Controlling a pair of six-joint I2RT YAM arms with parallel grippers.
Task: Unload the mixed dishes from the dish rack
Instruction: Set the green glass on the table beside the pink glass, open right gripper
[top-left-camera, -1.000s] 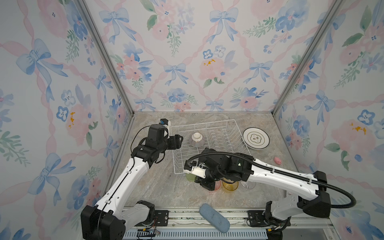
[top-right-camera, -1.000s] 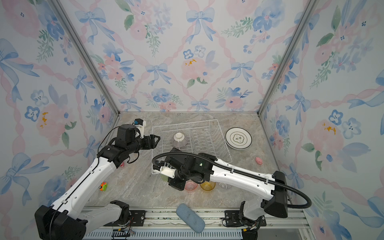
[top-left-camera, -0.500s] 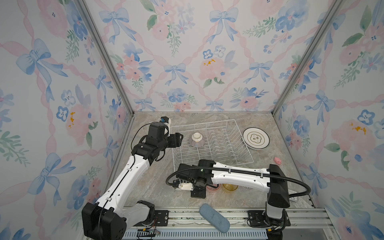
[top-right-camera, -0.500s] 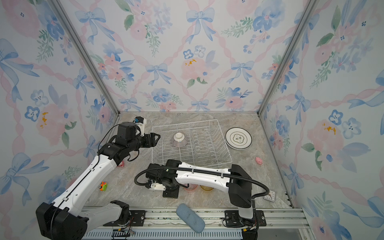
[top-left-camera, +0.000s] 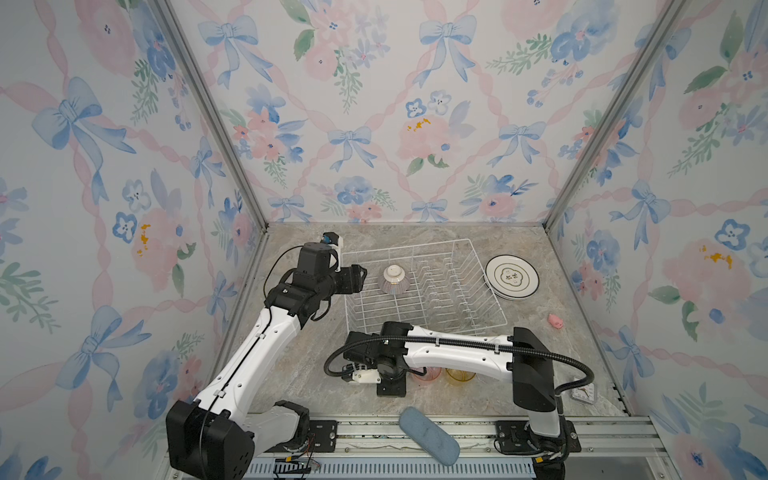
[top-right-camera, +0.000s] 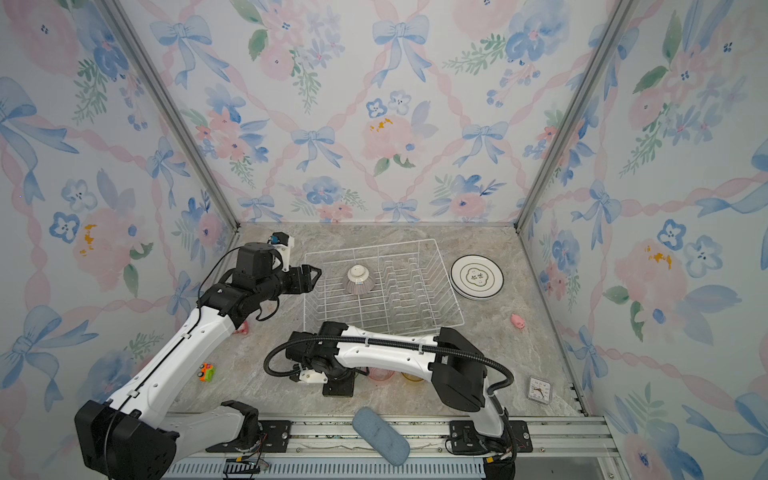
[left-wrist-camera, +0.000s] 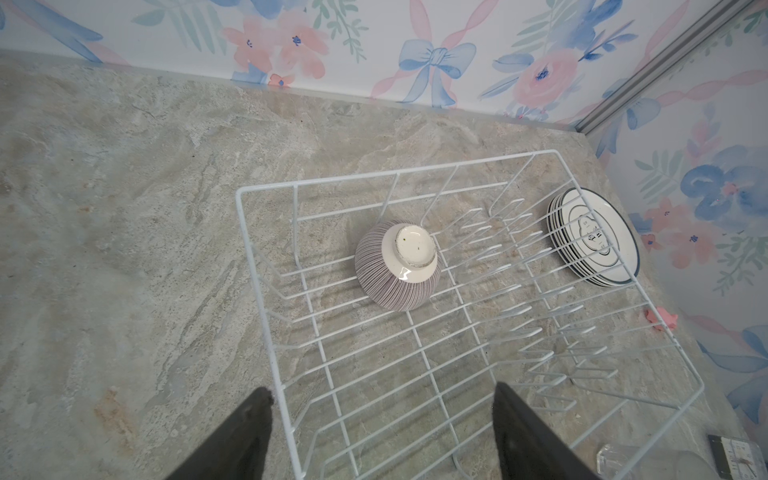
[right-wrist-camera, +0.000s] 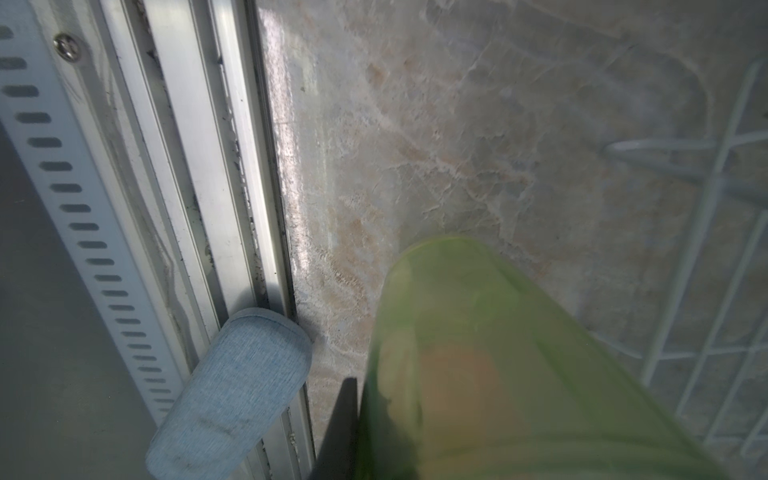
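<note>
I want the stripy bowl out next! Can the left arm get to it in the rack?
Probably yes. The left gripper is open and hovers at the edge of the dish rack, pointed toward the upside-down bowl. Only bare rack wire lies between them, so the way looks free.

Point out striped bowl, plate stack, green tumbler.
Pinkish striped ribbed bowl (left-wrist-camera: 413, 246), left wrist view, on its upturned foot.
Stack of white dark-rimmed plates (top-left-camera: 512, 276), a top view, top plate's printed centre.
Translucent green tumbler (right-wrist-camera: 498, 316), right wrist view, its side wall.
</note>
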